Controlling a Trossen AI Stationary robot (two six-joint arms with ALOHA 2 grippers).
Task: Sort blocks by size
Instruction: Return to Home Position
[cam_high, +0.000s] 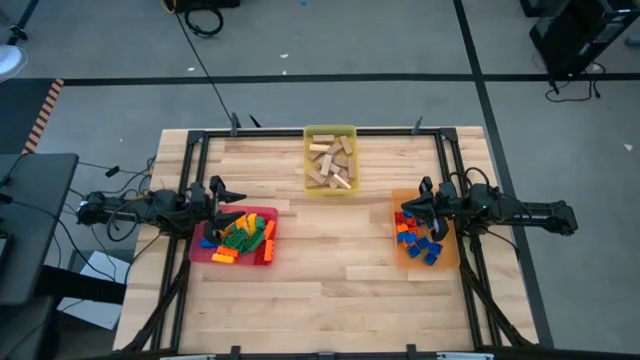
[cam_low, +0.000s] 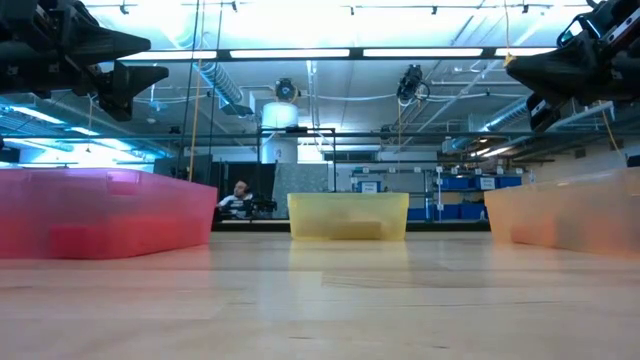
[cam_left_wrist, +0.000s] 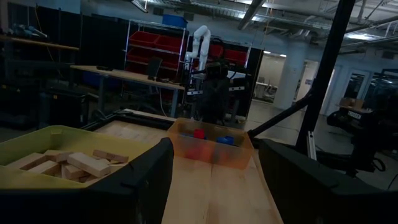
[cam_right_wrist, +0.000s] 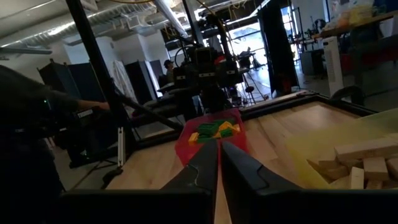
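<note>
Left pincer (cam_left_wrist: 214, 180) and right pincer (cam_right_wrist: 219, 163) matte black, cables (cam_high: 118, 183) looping behind

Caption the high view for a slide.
Wooden blocks in the yellow bin; left claw above the red bin of mixed-colour bricks, right claw above the orange bin of blue and red bricks.

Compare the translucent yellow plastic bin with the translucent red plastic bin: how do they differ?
The translucent yellow plastic bin holds only plain tan wooden blocks; the translucent red plastic bin holds studded plastic bricks in green, yellow, orange and red. The yellow bin sits at the far edge's middle; the red bin at the left side. Both are rectangular and open-topped.
</note>
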